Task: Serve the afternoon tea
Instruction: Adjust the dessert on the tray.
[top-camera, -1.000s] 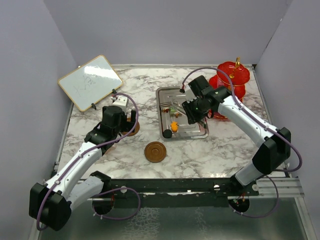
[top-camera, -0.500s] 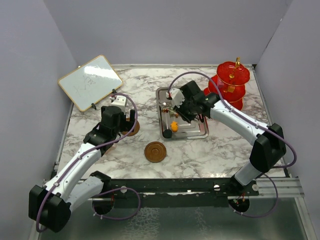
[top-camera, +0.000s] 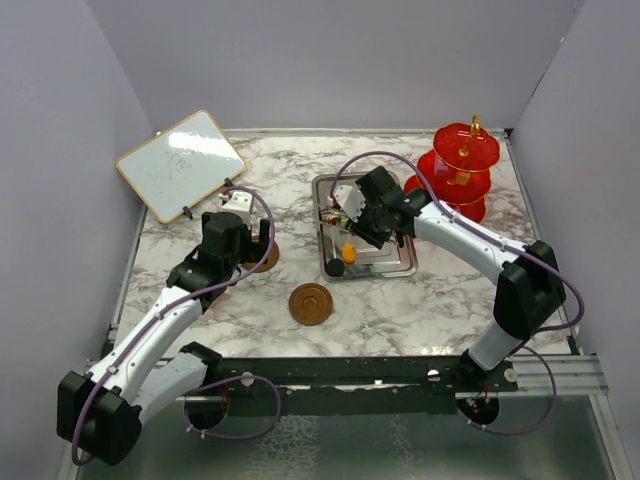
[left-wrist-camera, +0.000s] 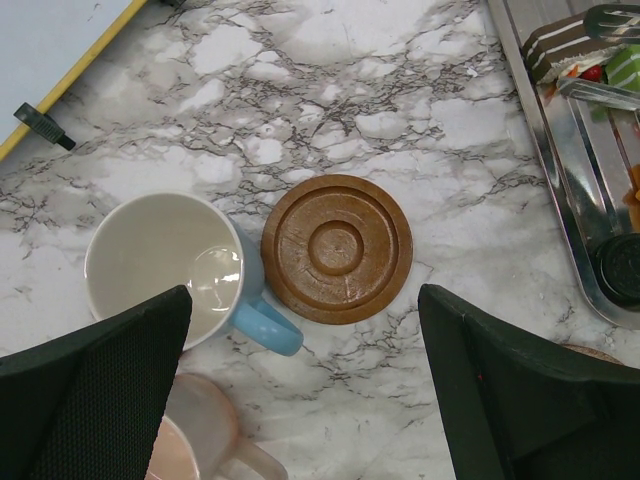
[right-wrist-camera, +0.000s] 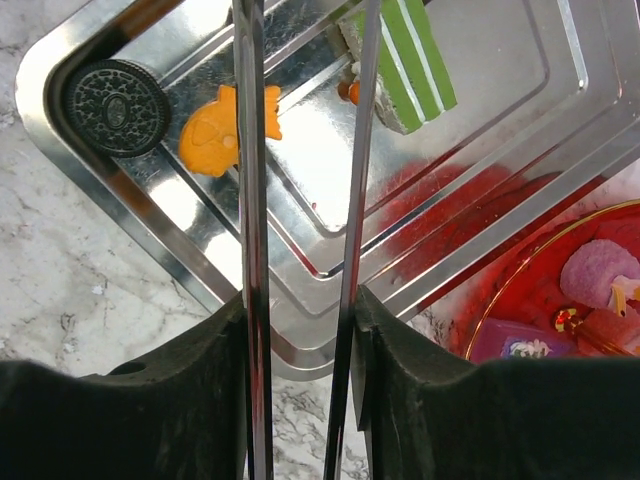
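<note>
Right gripper (right-wrist-camera: 307, 301) is holding long metal tongs (right-wrist-camera: 250, 200) over the steel tray (right-wrist-camera: 520, 190); the tong arms sit narrowly apart. The green-and-white striped cake (right-wrist-camera: 405, 65) is just right of them, the orange piece (right-wrist-camera: 215, 130) just left, and the black cookie (right-wrist-camera: 118, 106) further left. Left gripper (left-wrist-camera: 300, 380) is wide open above the brown saucer (left-wrist-camera: 337, 249).

Only faint marker scribbles on the whiteboard (top-camera: 180, 165), far left on the table, too small to read; no other text or labels show
</note>
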